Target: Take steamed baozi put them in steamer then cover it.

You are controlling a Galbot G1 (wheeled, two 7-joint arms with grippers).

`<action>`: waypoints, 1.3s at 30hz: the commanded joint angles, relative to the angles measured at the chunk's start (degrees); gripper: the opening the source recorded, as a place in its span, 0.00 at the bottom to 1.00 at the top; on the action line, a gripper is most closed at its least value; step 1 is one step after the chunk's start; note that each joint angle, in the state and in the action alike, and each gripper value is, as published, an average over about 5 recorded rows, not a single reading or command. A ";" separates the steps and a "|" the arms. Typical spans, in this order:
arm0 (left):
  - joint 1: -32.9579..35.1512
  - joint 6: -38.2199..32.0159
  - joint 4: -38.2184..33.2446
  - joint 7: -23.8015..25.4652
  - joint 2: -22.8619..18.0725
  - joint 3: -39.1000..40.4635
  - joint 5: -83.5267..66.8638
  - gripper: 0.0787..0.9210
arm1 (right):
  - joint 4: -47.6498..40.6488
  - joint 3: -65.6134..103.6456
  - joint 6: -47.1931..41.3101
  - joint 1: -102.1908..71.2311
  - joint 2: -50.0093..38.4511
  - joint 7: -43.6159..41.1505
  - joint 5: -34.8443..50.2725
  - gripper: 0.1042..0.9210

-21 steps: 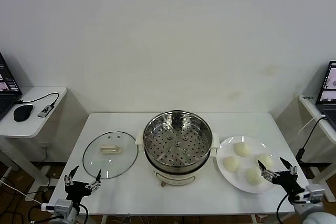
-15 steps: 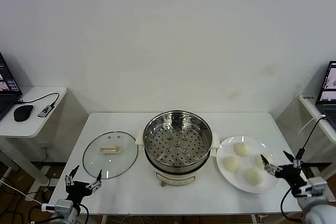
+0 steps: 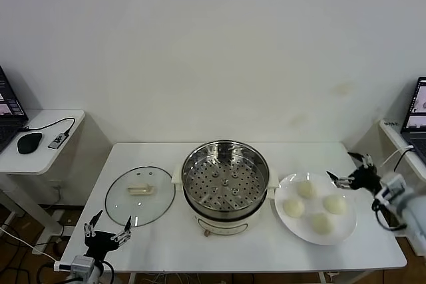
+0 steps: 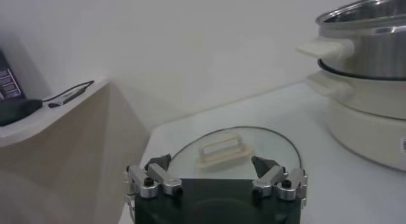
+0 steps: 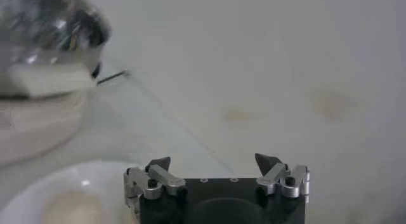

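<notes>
At the table's front left corner the left gripper point(image 3: 105, 235) hangs with its fingers spread and empty, just in front of the round glass lid point(image 3: 140, 195) with a cream handle lying flat on the white table point(image 3: 166, 244). In the middle stands the round shiny steel steamer point(image 3: 225, 177), its perforated tray bare. To its right four smooth cream-white steamed baozi point(image 3: 305, 189) sit on the flat white plate point(image 3: 299, 228), and the right gripper point(image 3: 352, 170) hovers spread and empty at the plate's far right edge.

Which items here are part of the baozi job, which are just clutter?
Job: four steamed baozi on the white plate; empty steamer; glass lid; right gripper, open above the plate; left gripper, open, parked near the lid.

Clutter: mouse, cable, laptops on side tables.
</notes>
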 commanded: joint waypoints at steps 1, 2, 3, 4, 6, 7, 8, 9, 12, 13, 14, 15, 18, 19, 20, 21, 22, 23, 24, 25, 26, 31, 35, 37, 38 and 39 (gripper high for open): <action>0.24 0.04 -0.71 0.14 -0.34 -0.01 0.35 0.88 | -12.80 -25.95 7.68 29.53 -6.77 -22.95 -13.53 0.88; 0.27 0.05 -0.77 0.17 -0.41 0.03 0.38 0.88 | -14.48 -30.01 9.01 32.96 -6.42 -23.36 -14.01 0.88; 0.29 0.06 -0.78 0.19 -0.48 0.09 0.41 0.88 | -16.16 -34.14 10.19 36.42 -5.86 -23.70 -14.48 0.88; 0.31 0.07 -0.76 0.22 -0.56 0.14 0.45 0.88 | -17.49 -37.09 10.92 39.07 -5.16 -23.92 -14.92 0.88; 0.36 0.07 -0.71 0.24 -0.71 0.20 0.58 0.88 | -19.69 -41.94 11.79 42.85 -3.42 -24.22 -15.65 0.88; 0.40 0.08 -0.67 0.25 -0.75 0.22 0.61 0.88 | -20.65 -43.81 12.02 44.10 -2.41 -24.29 -15.96 0.88; 0.45 0.08 -0.65 0.26 -0.78 0.21 0.65 0.88 | -21.31 -45.00 12.18 44.87 -1.46 -24.32 -16.37 0.88; 0.52 0.08 -0.65 0.28 -0.80 0.20 0.67 0.88 | -21.88 -46.14 12.32 45.43 -0.54 -24.34 -16.87 0.88; 0.61 0.09 -0.50 0.33 -0.78 0.12 0.71 0.88 | -23.27 -48.57 12.54 46.38 1.81 -24.44 -18.25 0.88; 0.59 0.09 -0.39 0.35 -0.79 0.10 0.71 0.88 | -23.79 -49.21 12.58 46.55 2.58 -24.49 -18.69 0.88; 0.53 0.09 -0.25 0.35 -0.81 0.09 0.72 0.88 | -24.33 -49.71 12.62 46.67 3.26 -24.53 -19.06 0.88; 0.46 0.09 -0.10 0.35 -0.84 0.08 0.72 0.88 | -24.79 -50.12 12.63 46.72 3.89 -24.58 -19.39 0.88; 0.27 0.08 0.36 0.35 -0.91 0.09 0.71 0.88 | -26.33 -51.04 12.69 46.61 5.90 -24.64 -20.87 0.88; 0.24 0.08 0.49 0.36 -0.92 0.10 0.71 0.88 | -26.86 -51.18 12.67 46.44 6.57 -24.63 -21.37 0.88; 0.22 0.07 0.61 0.36 -0.92 0.10 0.71 0.88 | -27.38 -51.22 12.60 46.21 7.21 -24.60 -21.86 0.88; 0.21 0.07 0.71 0.36 -0.92 0.10 0.71 0.88 | -27.80 -51.23 12.49 45.97 7.73 -24.56 -22.16 0.88; 0.20 0.06 0.80 0.37 -0.90 0.10 0.71 0.88 | -28.20 -51.21 12.33 45.65 8.23 -24.52 -22.41 0.88; 0.19 0.06 0.88 0.38 -0.87 0.10 0.71 0.88 | -28.65 -51.16 12.18 45.27 8.69 -24.46 -22.66 0.88; 0.18 0.06 0.97 0.38 -0.85 0.09 0.73 0.88 | -29.02 -51.07 12.06 44.92 9.08 -24.36 -22.84 0.88; 0.14 0.07 1.10 0.38 -0.83 0.09 0.77 0.88 | -29.46 -50.97 11.96 44.57 9.47 -24.15 -22.99 0.88; 0.09 0.07 1.26 0.36 -0.81 0.10 0.84 0.88 | -29.99 -50.81 11.90 44.22 9.88 -23.89 -23.14 0.88; -0.07 0.08 1.98 0.32 -0.75 0.27 1.12 0.88 | -33.13 -49.68 11.69 43.02 12.05 -22.32 -24.27 0.88; -0.01 0.09 1.99 0.39 -0.83 0.39 1.29 0.88 | -34.95 -49.02 11.50 42.40 13.17 -21.87 -25.38 0.88; 0.03 0.08 2.02 0.40 -0.84 0.42 1.33 0.88 | -35.65 -48.89 11.56 42.28 13.47 -21.63 -25.97 0.88; 0.05 0.08 2.05 0.40 -0.82 0.42 1.35 0.88 | -35.97 -48.84 11.62 42.24 13.61 -21.45 -26.19 0.88; 0.07 0.07 2.10 0.41 -0.80 0.44 1.37 0.88 | -36.22 -48.78 11.64 42.21 13.72 -21.28 -26.32 0.88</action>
